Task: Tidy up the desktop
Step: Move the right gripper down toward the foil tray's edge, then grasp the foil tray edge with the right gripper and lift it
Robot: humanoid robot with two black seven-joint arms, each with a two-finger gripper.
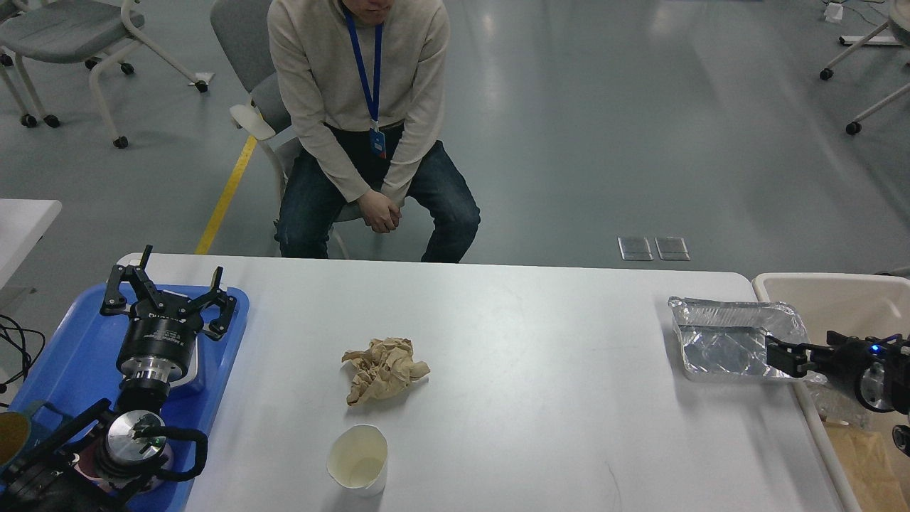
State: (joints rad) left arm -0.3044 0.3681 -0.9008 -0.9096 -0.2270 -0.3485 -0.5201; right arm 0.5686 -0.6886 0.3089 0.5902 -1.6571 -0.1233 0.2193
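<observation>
The white-grey desktop [540, 341] carries a crumpled brown paper [384, 370] near its middle, and a white paper cup [359, 459] stands upright closer to me. An empty foil tray [732, 341] lies at the right edge. My left gripper [168, 281] is open with nothing between its spread fingers, above the blue tray [71, 348] at the left. My right gripper [778, 355] sits at the foil tray's near right corner. It is seen dark and side-on, so its fingers cannot be told apart.
A beige bin [839, 291] stands just off the table's right end, with brown paper lower inside it. A seated person [362, 107] faces the far edge of the table. A small white object lies in the blue tray under my left wrist.
</observation>
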